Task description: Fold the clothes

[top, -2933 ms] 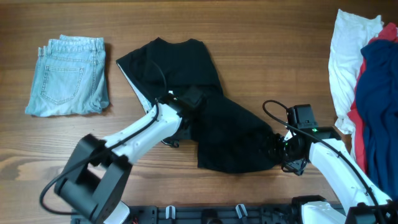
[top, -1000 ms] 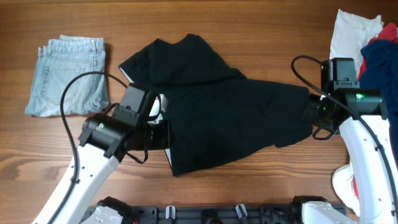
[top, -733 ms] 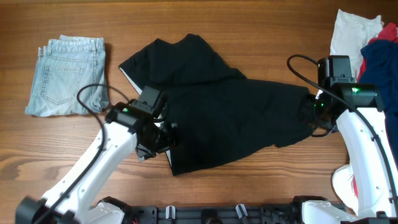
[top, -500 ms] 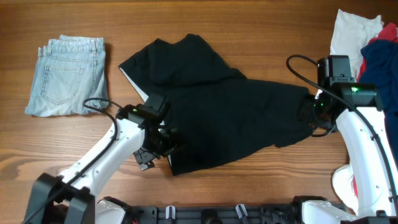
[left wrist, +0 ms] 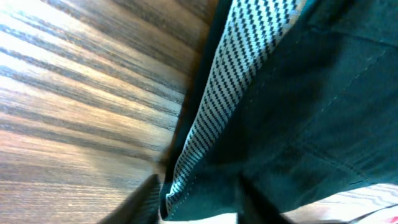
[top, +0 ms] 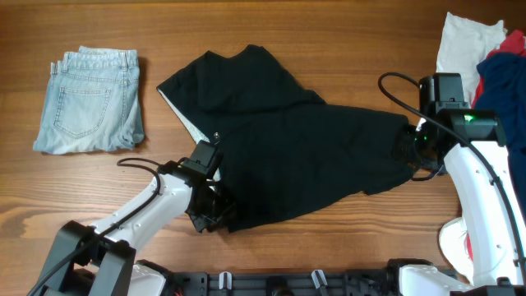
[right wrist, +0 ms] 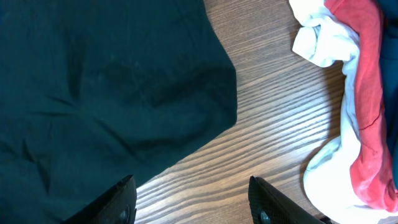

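From overhead, the black trousers (top: 288, 156) lie spread on the table (top: 345, 49), with my left gripper (top: 215, 217) at their lower-left corner, my right gripper (top: 403, 150) at their right end, folded denim (top: 90, 100) well to their left and a white, red and navy heap (top: 485, 90) to their right. My left wrist camera shows my fingers (left wrist: 142, 200) straddling the trousers' hem with its checked lining (left wrist: 249, 74), though I cannot tell whether they pinch it. My right wrist camera shows my jaws standing apart, holding nothing, over bare wood beside the trousers' edge.

Black garment (top: 288, 156) spread centre, folded denim (top: 89, 100) left, pile (top: 485, 99) right
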You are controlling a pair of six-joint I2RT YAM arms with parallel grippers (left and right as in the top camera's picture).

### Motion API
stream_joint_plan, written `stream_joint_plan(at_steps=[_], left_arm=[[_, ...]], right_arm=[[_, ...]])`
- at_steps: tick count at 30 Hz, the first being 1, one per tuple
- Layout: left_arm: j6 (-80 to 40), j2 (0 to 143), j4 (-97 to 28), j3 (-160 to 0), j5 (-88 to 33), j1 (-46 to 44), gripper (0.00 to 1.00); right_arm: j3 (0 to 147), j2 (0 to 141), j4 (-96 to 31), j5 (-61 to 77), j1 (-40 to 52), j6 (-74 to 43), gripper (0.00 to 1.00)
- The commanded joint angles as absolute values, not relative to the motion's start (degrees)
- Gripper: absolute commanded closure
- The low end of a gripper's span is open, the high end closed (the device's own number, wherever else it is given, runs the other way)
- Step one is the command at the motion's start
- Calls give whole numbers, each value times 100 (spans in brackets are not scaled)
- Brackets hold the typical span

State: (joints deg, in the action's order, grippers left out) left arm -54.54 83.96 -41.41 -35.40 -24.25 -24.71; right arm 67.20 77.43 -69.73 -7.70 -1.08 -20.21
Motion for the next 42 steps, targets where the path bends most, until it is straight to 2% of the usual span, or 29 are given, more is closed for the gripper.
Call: stream_joint_plan(at_steps=[1, 7, 11, 15, 17, 20, 21, 22, 23, 25, 30, 34, 42], left_arm=[[-5422, 8444, -4134, -3481, -2550, -2502, 96], [-4960, 8335, -4563, -3516, -1994, -2005, 96], [-4268, 8047, -5299, -4023, -1186, -829, 96], [-4077, 7841, -5898, -4831, -373, 176, 96], [-3883, 7787, -5996, -5183, -635, 554, 96], [-3465, 7782, -5874, -5251, -1581, 617, 94], [-3468, 7817, -5859, -5251, -1728, 548, 76], [-3468, 7854, -5760, -5251, -1754, 447, 50], [-3468, 7891, -5540, -5249, -1756, 318, 32], [-3470, 7950, -5131, -5245, -1756, 134, 24], [-3496, 8340, -4178, -5240, -1758, -370, 27], [-3520, 8989, -3454, -5240, -1855, -683, 36], [-3774, 10228, -2283, -5240, -2102, -740, 36]], right_arm=[[6698, 7780, -6995, -718, -137, -1951, 41], [6698, 7780, -7035, -720, -137, -1942, 41], [6698, 7780, -7032, -720, -137, -1944, 41], [6698, 7780, -7028, -720, -137, -1944, 41], [6698, 7780, -7028, -720, -137, -1944, 41], [6698, 7780, -6987, -720, -137, -1946, 41], [6698, 7780, -6971, -718, -137, -1951, 40], [6698, 7780, -6967, -718, -137, -1951, 40], [6698, 7780, -6969, -716, -137, -1949, 40], [6698, 7780, -6971, -718, -137, -1946, 40], [6698, 7780, -6971, -718, -137, -1946, 40], [6698, 7780, -6973, -718, -137, -1946, 40], [6698, 7780, -7017, -718, -137, -1944, 39]])
